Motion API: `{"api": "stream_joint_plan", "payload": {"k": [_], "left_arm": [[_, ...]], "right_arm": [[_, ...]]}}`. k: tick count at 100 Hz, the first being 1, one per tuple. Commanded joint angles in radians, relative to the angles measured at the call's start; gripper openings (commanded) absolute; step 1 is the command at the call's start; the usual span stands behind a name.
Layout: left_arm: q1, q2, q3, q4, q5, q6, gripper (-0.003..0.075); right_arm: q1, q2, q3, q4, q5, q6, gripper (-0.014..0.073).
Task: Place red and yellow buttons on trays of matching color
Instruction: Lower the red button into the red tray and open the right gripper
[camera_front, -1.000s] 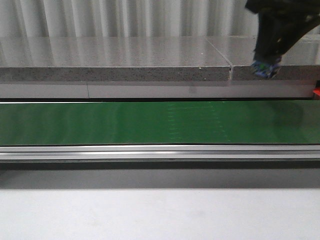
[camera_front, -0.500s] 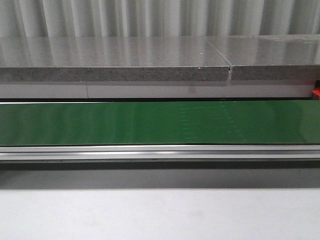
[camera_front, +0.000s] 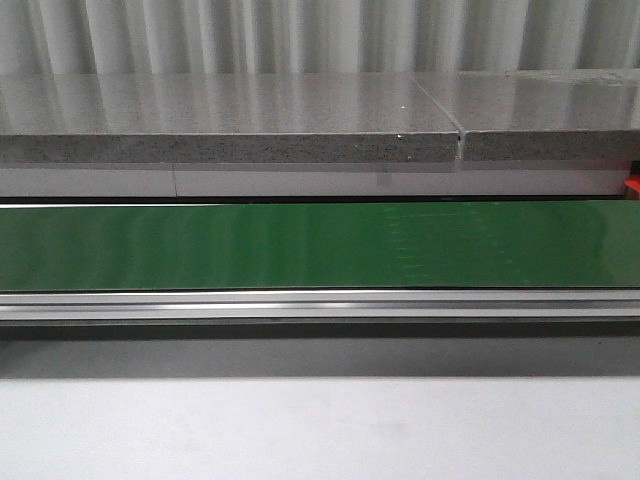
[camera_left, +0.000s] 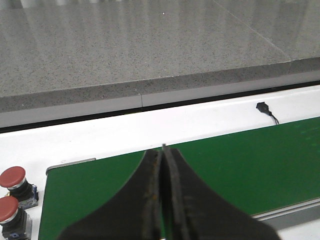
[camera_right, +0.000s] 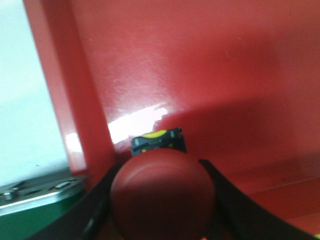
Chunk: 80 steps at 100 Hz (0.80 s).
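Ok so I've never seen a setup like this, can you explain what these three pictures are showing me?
It is a two-armed robot sorting push buttons. The front view looks over a green conveyor belt and a grey stone ledge; neither arm shows there. The left wrist camera shows the left tool shut and empty above the belt, with two red buttons standing beside the belt's end. The right wrist camera shows the right tool gripping a red button over the red tray.

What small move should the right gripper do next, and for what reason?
Probably lower a little and open. The right gripper holds a red button directly over the red tray, the matching color, so releasing it there seems the fitting step.
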Motion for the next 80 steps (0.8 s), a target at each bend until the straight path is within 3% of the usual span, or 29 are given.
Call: {"api": "stream_joint_plan", "payload": {"k": [1,51,61,73,80], "left_arm": [[-0.008,0.000,-0.027,-0.017,-0.073,-0.007,-0.0021],[-0.008,0.000,-0.027,-0.017,-0.073,-0.007,-0.0021],[-0.008,0.000,-0.027,-0.017,-0.073,-0.007,-0.0021],[-0.008,0.000,-0.027,-0.017,-0.073,-0.007,-0.0021],[-0.008,0.000,-0.027,-0.017,-0.073,-0.007,-0.0021]], "right_arm": [[-0.005,-0.048,-0.031,-0.019,-0.038,0.000,0.0141],[-0.005,0.018,-0.031,-0.026,-0.052,0.000,0.0169],[-0.005,0.018,-0.031,-0.026,-0.055,0.000,0.0282],[-0.005,0.013,-0.031,-0.026,-0.049,0.000,0.0531],[-0.005,0.005,-0.031,-0.026,-0.049,0.000,0.0625]]}}
